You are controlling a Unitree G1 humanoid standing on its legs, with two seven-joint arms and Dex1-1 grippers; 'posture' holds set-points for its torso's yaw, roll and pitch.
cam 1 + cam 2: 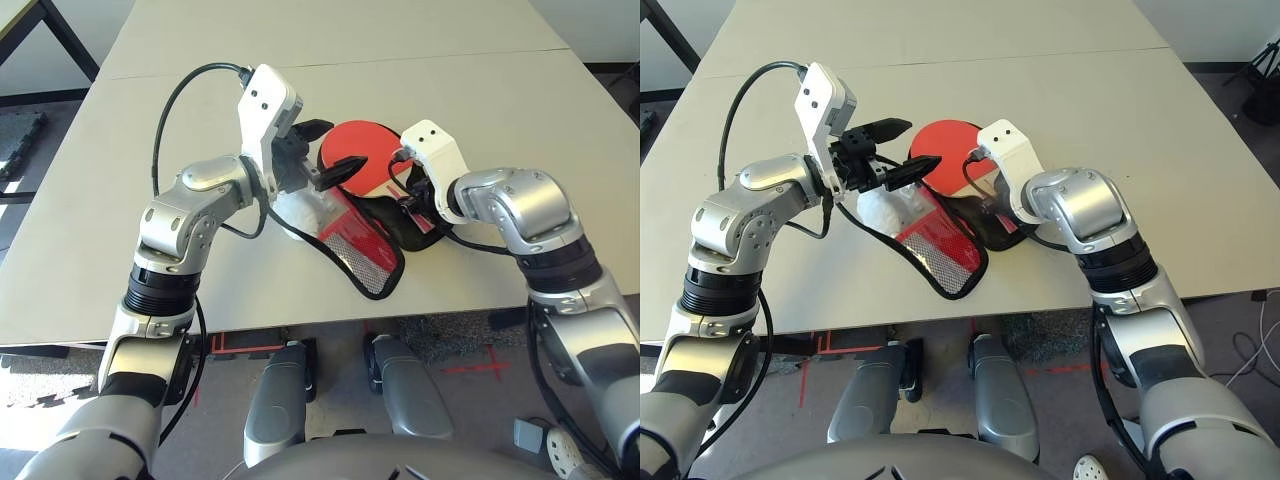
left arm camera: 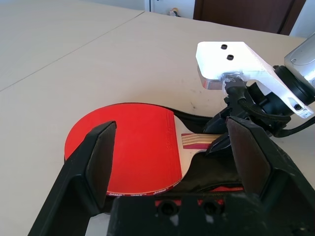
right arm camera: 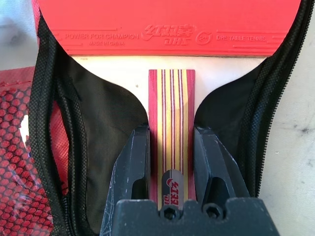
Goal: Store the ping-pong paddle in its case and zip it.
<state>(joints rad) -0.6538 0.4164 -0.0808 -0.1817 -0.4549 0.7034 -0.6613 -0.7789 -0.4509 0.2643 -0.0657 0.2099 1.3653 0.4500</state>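
R gripper (image 3: 170,162) is clenched on the paddle (image 1: 362,155) handle, one finger each side. Paddle's red face lies at approx table (image 1: 560,130) centre, handle pointing to 5 o'clock over the case (image 1: 365,250) black lining. Case is unzipped, mesh flap folded out toward 7 o'clock. L gripper (image 1: 322,152) hovers at 9 o'clock of the paddle, fingers spread wide, nothing in them.
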